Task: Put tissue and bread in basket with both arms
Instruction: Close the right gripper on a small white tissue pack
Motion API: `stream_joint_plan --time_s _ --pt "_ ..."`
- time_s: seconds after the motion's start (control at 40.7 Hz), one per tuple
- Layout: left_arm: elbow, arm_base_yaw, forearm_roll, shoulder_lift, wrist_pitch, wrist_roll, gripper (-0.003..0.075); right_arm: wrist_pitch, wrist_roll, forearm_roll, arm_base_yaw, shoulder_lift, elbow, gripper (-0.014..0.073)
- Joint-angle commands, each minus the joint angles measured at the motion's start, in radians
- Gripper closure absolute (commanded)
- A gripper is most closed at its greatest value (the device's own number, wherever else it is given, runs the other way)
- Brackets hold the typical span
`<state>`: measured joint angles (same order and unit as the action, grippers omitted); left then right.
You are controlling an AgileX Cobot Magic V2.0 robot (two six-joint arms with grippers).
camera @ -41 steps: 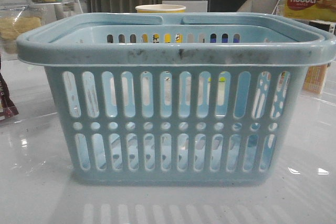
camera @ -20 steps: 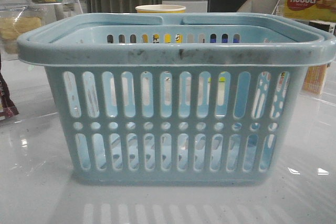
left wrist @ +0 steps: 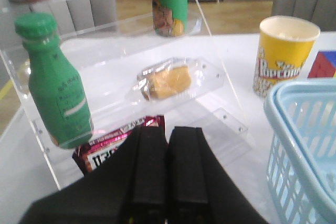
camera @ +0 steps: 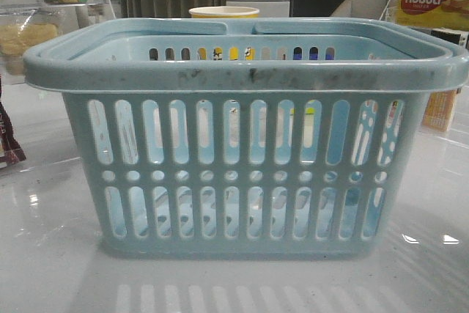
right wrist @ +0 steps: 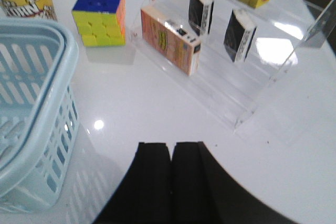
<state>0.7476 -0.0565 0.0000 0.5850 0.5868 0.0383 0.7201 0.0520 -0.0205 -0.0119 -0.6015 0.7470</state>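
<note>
The basket (camera: 242,137) is sitting upright on the white table (camera: 44,269), filling most of the front view, and nothing can be made out lying inside it.

The left gripper (left wrist: 168,174) is hanging with its two black fingers (left wrist: 149,166) pressed flat together, clenched on nothing. Just ahead of its tips the bread (left wrist: 169,80) is lying in its crinkly clear bag on the middle step of a clear acrylic rack (left wrist: 131,51). A maroon packet (left wrist: 113,145) is resting right at the fingertips, partly hidden under them. A green bottle (left wrist: 55,90) is standing on the rack to one side of the fingers, and a second green bottle (left wrist: 169,3) is standing on the upper step beyond the bread. A yellow popcorn cup (left wrist: 283,53) is standing on the table past the basket's rim.

The right gripper (right wrist: 170,182) is likewise hanging clenched and empty, its fingers (right wrist: 152,179) touching. Well ahead of it, on another clear stand (right wrist: 247,77), two small blackish packets are standing upright; the nearer one, the tissue (right wrist: 239,35), is probably the one closest in line with the claw, though the angle makes this hard to judge. The other dark packet (right wrist: 200,10) is standing beyond it, an orange box (right wrist: 169,40) is lying beside them, and a colour cube (right wrist: 100,17) is sitting near the basket's corner.
</note>
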Motion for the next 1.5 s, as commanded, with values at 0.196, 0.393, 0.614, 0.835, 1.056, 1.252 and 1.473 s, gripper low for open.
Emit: stream_joint_plan --time_s 0.196,0.393,0.614,0.835,1.056,1.252,1.473 --pt "0.016 -0.007 0.0 0.152 -0.027 -0.012 0.0627 -0.028 -0.003 0.001 0.003 -0.169 0.033 0.0547" --pt "0.016 -0.007 0.014 0.195 -0.049 -0.008 0.0402 -0.031 -0.003 0.001 0.003 -0.245 0.033 0.0203" --pt "0.016 -0.007 0.014 0.195 -0.084 -0.008 0.0183 -0.077 -0.002 -0.013 -0.007 -0.322 0.048 -0.0001" --pt "0.016 -0.007 0.014 0.195 -0.084 -0.008 0.0228 -0.114 0.015 -0.013 -0.146 -0.453 0.179 -0.0001" --pt "0.016 -0.007 0.014 0.195 -0.084 -0.008 0.0281 -0.124 0.015 -0.012 -0.227 -0.621 0.353 -0.0001" --pt "0.016 -0.007 0.014 0.195 -0.082 -0.008 0.0318 -0.135 0.015 0.008 -0.234 -0.776 0.479 -0.0001" --pt "0.016 -0.007 0.014 0.195 -0.08 -0.008 0.0319 -0.203 0.015 0.008 -0.236 -0.909 0.549 -0.0001"
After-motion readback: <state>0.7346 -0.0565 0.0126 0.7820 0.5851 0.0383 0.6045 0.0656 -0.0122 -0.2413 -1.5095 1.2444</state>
